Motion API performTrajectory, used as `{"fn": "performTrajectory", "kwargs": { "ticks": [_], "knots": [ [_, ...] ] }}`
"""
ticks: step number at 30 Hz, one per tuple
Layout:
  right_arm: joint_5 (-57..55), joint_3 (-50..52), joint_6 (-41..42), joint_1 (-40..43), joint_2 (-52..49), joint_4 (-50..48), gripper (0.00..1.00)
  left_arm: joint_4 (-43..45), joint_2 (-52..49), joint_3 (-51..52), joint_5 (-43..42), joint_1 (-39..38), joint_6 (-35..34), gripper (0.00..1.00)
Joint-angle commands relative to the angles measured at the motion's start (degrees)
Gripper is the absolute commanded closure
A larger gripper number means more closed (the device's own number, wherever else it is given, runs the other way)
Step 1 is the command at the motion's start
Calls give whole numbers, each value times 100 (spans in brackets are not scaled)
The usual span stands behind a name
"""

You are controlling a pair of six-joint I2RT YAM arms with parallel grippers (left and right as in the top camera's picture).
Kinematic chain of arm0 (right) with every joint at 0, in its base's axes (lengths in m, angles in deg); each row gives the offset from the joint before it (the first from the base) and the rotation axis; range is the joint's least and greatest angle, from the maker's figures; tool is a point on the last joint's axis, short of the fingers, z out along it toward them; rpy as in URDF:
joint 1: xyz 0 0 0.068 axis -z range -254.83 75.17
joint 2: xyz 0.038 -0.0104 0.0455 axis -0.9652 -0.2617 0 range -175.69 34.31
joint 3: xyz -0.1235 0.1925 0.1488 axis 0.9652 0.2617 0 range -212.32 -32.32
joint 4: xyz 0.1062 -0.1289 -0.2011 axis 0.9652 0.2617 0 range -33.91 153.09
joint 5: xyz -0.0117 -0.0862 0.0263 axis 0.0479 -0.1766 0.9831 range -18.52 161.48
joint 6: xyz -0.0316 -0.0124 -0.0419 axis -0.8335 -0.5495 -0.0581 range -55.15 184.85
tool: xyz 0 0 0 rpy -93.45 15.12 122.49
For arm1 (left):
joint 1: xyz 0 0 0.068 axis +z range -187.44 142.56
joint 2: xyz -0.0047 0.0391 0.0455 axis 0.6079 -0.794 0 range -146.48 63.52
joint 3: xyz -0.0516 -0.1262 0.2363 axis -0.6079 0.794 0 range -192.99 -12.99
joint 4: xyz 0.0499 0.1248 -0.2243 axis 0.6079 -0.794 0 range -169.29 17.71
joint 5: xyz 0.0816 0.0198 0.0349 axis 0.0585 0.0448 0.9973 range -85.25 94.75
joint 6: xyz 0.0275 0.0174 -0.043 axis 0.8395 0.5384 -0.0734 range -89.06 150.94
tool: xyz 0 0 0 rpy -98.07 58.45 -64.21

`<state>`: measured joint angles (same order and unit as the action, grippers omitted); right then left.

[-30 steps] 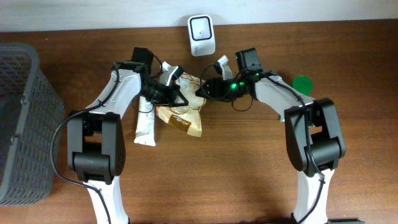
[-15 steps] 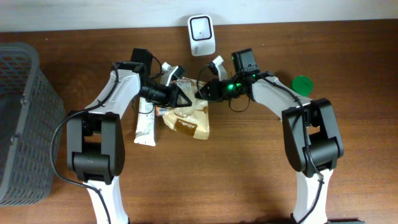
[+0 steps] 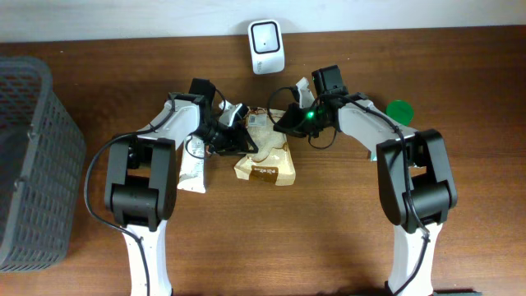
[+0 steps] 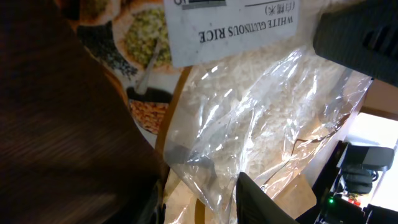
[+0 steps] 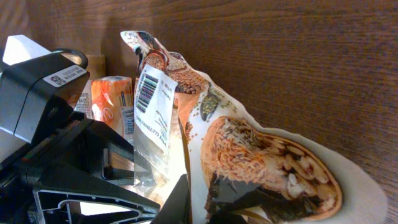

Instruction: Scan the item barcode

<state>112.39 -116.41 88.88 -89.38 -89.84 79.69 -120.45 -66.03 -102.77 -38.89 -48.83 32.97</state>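
Hanging between the two arms above the middle of the bench (image 3: 329,230), the rice bag (image 3: 267,160) lies with its long axis running far to near, label end farthest. Whether its near end rests on the wood I cannot tell.

The right fingers (image 5: 179,200) are closed tight on the bag's far right edge, so that arm carries it. The left fingers (image 4: 255,199) stand partly apart with the clear film loose between them, seemingly not pinching.

The scanner (image 3: 267,35) stands at the far edge, just beyond the bag's far end and slightly left of the right arm's grip. The barcode label (image 5: 147,93) sits at that far end, turned upwards rather than towards the scanner. I judge the next move is an opening of the right fingers.

Bare wood lies between bag and scanner. The left arm crowds the left side, a white packet (image 3: 193,168) lies beside it, and a green disc (image 3: 399,109) sits well to the right.
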Motion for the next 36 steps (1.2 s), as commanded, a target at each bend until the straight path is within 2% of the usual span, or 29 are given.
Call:
{"fn": "performTrajectory", "kwargs": {
  "ticks": [1, 4, 6, 8, 10, 11, 12, 13, 15, 21, 25, 26, 28, 30, 31, 36],
  "knots": [
    [-50, -22, 28, 0, -20, -20, 96, -31, -293, 98, 319, -9, -280, 57],
    [-48, -22, 33, -4, -20, -20, 96, 17, -293, 98, -1233, -44, -391, 51],
    [-46, -22, 50, -4, -20, -17, 96, 68, -299, 98, -1005, -177, -970, 54],
    [-46, -22, 50, -4, -20, 9, 96, 81, -302, 98, -278, -356, -1709, 58],
    [-46, -22, 50, -4, -20, 24, 96, 105, -302, 98, 199, -542, -2243, 69],
    [-48, -22, 48, -4, -20, 33, 96, 129, -302, 98, 267, -560, -2243, 78],
    [-50, -22, 48, -2, -20, 59, 96, 157, -302, 96, 306, -533, -2243, 94],
    [-79, -22, 46, 11, -20, 92, 96, 166, -302, 90, 374, -459, -2238, 100],
    [-94, -22, 26, 120, -20, 195, 96, 120, -299, 74, 660, -219, -2229, 100],
    [-46, -22, -282, 671, -20, 1088, 96, 153, -299, -328, 769, 264, -907, 100],
    [-22, -22, -595, 667, -17, 1456, 95, 232, -299, -817, 815, 232, -498, 100],
    [129, -24, -780, 671, 13, 1401, 87, 203, -299, -938, 811, 232, -398, 100],
    [553, -157, -1355, 673, 109, 1379, 63, 92, -299, -970, 811, 229, -365, 100],
    [634, -372, -1628, 656, 125, 1419, 51, -92, -302, -970, 811, 201, -199, 100],
    [629, -411, -1751, 619, 125, 1327, 48, -254, -302, -970, 809, 136, 48, 100],
    [476, -411, -2063, 190, 85, 1027, 46, -708, -302, -970, 691, -46, 564, 100]
  ]
}}
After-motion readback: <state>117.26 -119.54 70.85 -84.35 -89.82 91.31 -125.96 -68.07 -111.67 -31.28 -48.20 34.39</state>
